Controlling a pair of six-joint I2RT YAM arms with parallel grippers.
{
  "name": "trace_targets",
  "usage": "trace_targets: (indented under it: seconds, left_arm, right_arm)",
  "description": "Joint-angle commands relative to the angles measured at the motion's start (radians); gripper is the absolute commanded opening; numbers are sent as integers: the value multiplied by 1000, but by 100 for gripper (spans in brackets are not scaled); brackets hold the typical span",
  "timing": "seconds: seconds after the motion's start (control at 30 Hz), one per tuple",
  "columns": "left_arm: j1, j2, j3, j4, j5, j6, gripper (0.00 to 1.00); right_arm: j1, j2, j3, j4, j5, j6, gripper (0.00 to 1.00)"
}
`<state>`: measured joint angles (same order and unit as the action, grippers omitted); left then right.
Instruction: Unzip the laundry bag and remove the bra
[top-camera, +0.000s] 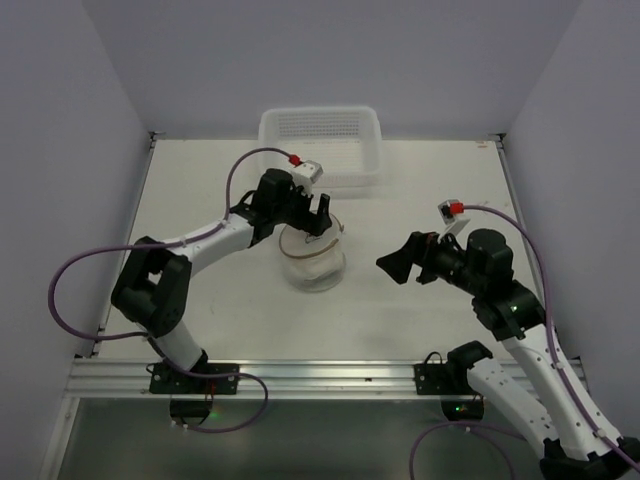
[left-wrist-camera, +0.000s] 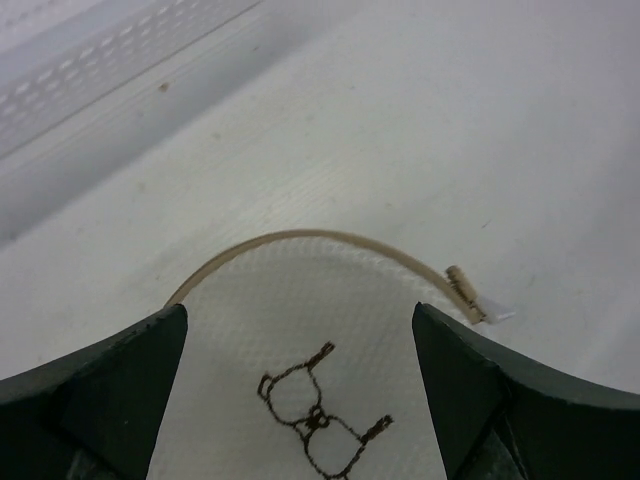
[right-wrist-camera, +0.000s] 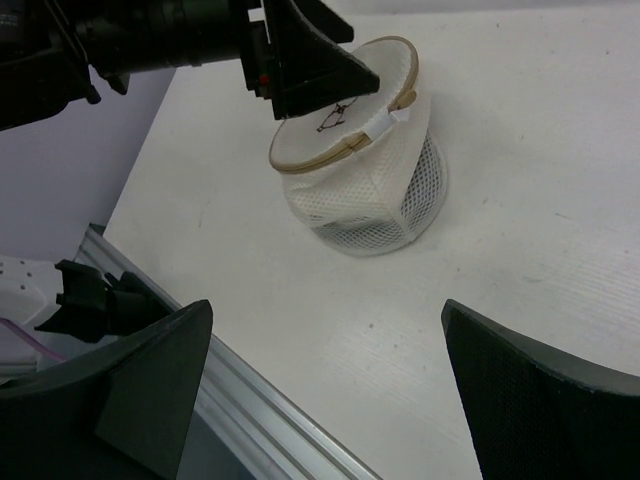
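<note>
The laundry bag (top-camera: 313, 258) is a small round drum of whitish mesh standing mid-table, its flat face tilted up. That face (left-wrist-camera: 300, 275) carries a black bra icon (left-wrist-camera: 318, 418) and a tan hoop rim, with the zipper pull (left-wrist-camera: 466, 293) at the rim's right. My left gripper (left-wrist-camera: 300, 315) is open just over the face, one finger on each side of the icon. It also shows above the laundry bag (right-wrist-camera: 365, 190) in the right wrist view. My right gripper (right-wrist-camera: 328, 310) hangs open and empty, to the right of the bag and apart from it. The bra is hidden.
A white perforated plastic basket (top-camera: 330, 180) stands at the back, just behind the bag and the left gripper. An aluminium rail (top-camera: 300, 375) runs along the table's near edge. Grey walls close in the left and right sides.
</note>
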<state>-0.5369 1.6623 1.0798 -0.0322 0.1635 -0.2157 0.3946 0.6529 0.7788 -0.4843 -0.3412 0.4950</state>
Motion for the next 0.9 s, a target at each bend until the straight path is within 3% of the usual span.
trace_targets:
  seconds: [0.0,0.07,0.17,0.3,0.33,0.4,0.47,0.63,0.87]
  left_arm:
    - [-6,39,91,152,313,211,97]
    - [-14,34,101,155,334,210,99]
    - [-14,-34,111,109,233,83,100]
    - [-14,-221,75,-76,-161,-215,100]
    - [-14,-246,71,-222,-232,-346,100]
    - [-12,-321,46,-338,-319,-451,100]
    - [-14,-384,-58,-394,-320,-583,100]
    - [-24,-556,-273,-359,-289,-781,100]
    - [-61,-486,-348,-192,-200,-883,100]
  right_arm:
    - [4,1,-16,46,-44,33,99]
    - [4,10,-23,53,-47,42,99]
    - [4,27,-18,55,-15,42,99]
    - [4,109,20,59,4,31,99]
    - [4,126,39,62,11,31,99]
    - [4,163,57,85,21,31,99]
    - [4,232,105,92,33,30,99]
    - [4,437,265,73,64,45,99]
    - [16,801,448,85,62,99,92]
